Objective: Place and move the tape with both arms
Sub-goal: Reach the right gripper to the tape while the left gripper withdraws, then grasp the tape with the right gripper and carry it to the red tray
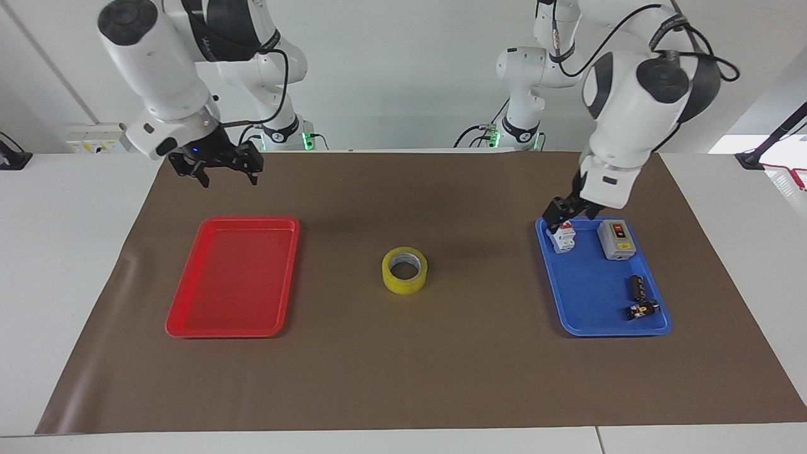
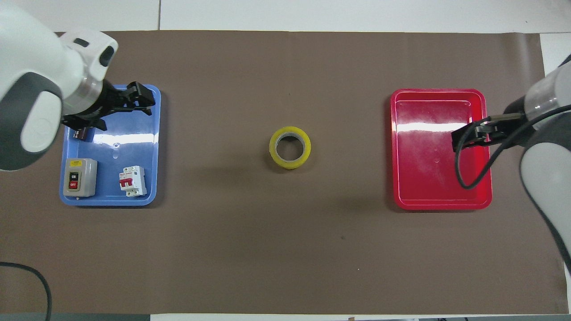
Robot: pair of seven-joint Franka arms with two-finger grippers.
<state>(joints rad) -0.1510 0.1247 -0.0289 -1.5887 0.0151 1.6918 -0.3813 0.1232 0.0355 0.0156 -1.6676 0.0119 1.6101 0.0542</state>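
Tape [image 1: 404, 270] lying flat mid-table [image 1: 441, 378], between our trays, left end effector [image 1: 560, 221] raised over the blue tray [image 1: 586, 302] (finger state unreadable), right end effector [image 1: 222, 171] spread wide above the red tray [image 1: 233, 277].

Left end effector [image 2: 134, 96] hides small parts in blue tray [image 2: 154, 147].

A white table [image 1: 75, 252] is filling the scene, with a brown mat [image 1: 403, 372] lying across most of it. A plain white wall [image 1: 391, 75] is rising at twelve o'clock in the facing view. A pale wall socket strip [image 1: 94, 142] is sitting at ten o'clock, low on that wall. Bright daylight is coming in at three o'clock, where a black stand [image 1: 772, 142] is leaning.
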